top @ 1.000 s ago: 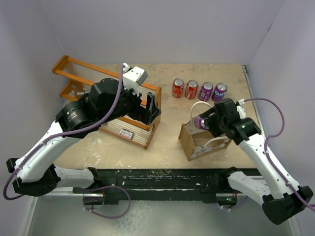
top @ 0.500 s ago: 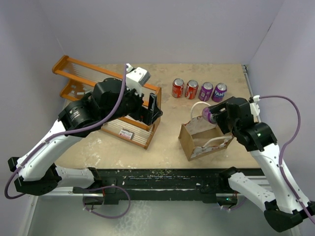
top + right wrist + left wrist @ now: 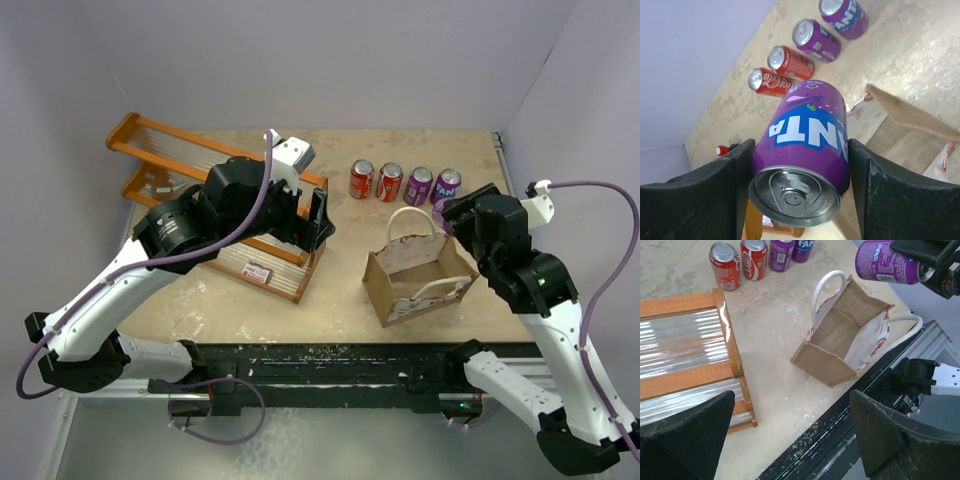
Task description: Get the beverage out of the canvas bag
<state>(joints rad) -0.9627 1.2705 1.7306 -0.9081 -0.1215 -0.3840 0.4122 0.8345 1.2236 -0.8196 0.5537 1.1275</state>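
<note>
A purple Fanta can point(image 3: 807, 135), the beverage, lies tilted between the black fingers of my right gripper point(image 3: 801, 187), which is shut on it. In the left wrist view the can point(image 3: 887, 262) hangs in the air above and to the right of the canvas bag point(image 3: 845, 340). The bag's brown inside shows nothing in it. From above, the bag point(image 3: 415, 270) stands upright with its white handles up, and my right gripper point(image 3: 452, 215) is beside its far right corner. My left gripper point(image 3: 790, 440) hangs open and holds nothing, above the orange rack point(image 3: 160, 150).
Two red cola cans point(image 3: 361, 180) point(image 3: 389, 182) and two purple cans point(image 3: 418, 185) point(image 3: 445, 183) stand in a row behind the bag. The orange rack with clear ribbed panels point(image 3: 685, 340) fills the left side. The black table edge point(image 3: 330, 355) runs along the front.
My right gripper has lifted the purple can up out of the bag and carried it right and back. The left arm has shifted slightly to the right.
</note>
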